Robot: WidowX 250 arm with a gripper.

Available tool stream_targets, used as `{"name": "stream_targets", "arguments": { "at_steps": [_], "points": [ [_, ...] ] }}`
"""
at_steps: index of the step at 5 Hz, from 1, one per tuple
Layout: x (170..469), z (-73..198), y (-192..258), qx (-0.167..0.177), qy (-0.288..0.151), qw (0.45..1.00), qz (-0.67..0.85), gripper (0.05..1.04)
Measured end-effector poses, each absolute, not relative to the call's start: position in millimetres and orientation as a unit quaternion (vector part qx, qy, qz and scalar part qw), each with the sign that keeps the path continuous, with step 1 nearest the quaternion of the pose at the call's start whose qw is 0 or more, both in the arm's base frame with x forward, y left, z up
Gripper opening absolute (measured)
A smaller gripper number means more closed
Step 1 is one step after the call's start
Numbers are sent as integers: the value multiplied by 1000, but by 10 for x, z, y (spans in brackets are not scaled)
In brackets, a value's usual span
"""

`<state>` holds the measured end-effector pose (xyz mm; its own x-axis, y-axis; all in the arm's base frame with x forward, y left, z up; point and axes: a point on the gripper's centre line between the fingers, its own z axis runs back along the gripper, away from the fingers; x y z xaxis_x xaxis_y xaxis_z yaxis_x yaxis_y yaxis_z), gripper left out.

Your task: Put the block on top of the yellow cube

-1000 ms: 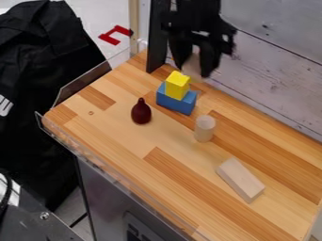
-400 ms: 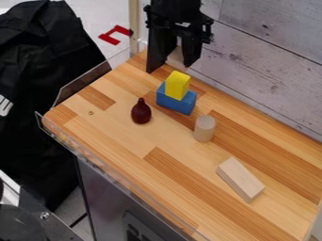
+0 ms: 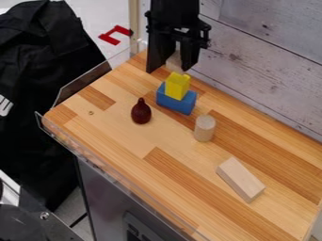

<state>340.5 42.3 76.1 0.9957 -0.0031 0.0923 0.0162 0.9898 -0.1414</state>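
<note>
The gripper (image 3: 177, 65) hangs at the upper middle, just above and slightly behind the yellow cube. Between its fingers it holds a pale wooden block (image 3: 175, 61), partly covered by them. The block's lower end appears close to the cube's top; whether they touch I cannot tell. The yellow cube (image 3: 177, 88) stands upright on a blue block (image 3: 175, 102), which lies on the wooden counter.
A dark red pear-shaped object (image 3: 141, 112) stands left of the stack. A pale cylinder (image 3: 204, 128) and a pale rectangular block (image 3: 240, 180) are to the right and nearer. Clear edging (image 3: 82, 83) borders the counter's left; a panelled wall (image 3: 264, 61) rises behind.
Over the last second the gripper has shifted left with the pale block, and since the middle frame the block has come slightly lower. The yellow cube and blue block have stayed put.
</note>
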Motion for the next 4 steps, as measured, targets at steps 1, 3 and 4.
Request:
{"name": "stream_targets", "arguments": {
  "at_steps": [1,3,4],
  "points": [
    [3420,699,429,-73,-39,997,-4,542],
    [3474,610,431,-76,-31,997,-2,542],
    [3494,592,434,-77,-30,997,-1,542]
  ]
}}
